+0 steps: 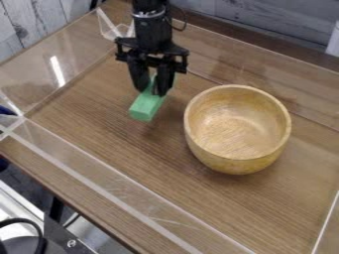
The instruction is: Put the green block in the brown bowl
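1. The wooden desk [93,149] lies nearest, bare planks at the front.
2. The brown bowl [237,127] stands on it, at about 4 o'clock from the block.
3. The green block [146,104] hangs tilted above the desk, just beside the bowl's rim.
4. The end effector [155,86] points down, pinching the block's upper end.

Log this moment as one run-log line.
phase: carry | pincer: shut on green block, pointing down | block: lifted off table, left of brown bowl | bowl: empty | next: likely move over bowl, release
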`<state>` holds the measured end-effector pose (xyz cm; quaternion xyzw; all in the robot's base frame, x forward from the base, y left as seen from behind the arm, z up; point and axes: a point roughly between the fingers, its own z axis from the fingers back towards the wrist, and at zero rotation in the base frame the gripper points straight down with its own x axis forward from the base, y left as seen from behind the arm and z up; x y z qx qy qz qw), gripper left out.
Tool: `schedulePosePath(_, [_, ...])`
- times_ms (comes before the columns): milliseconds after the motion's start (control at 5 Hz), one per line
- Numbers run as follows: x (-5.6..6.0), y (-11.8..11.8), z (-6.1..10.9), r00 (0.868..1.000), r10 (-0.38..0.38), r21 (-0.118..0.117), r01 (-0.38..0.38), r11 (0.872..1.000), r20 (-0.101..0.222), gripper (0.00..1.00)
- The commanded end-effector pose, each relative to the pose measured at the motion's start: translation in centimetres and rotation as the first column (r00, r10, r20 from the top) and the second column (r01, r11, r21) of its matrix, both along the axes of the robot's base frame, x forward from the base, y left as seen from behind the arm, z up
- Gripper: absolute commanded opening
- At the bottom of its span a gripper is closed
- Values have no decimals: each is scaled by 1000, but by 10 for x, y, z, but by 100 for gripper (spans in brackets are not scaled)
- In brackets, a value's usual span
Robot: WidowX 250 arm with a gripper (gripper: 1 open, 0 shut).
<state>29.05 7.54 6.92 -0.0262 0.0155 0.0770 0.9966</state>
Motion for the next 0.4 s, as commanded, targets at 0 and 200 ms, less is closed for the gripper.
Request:
schedulePosePath(0, [14,-8,35,994,-23,13,21,1000,104,0])
schedulePosePath(200, [18,-21,43,992,-48,-4,49,999,115,0])
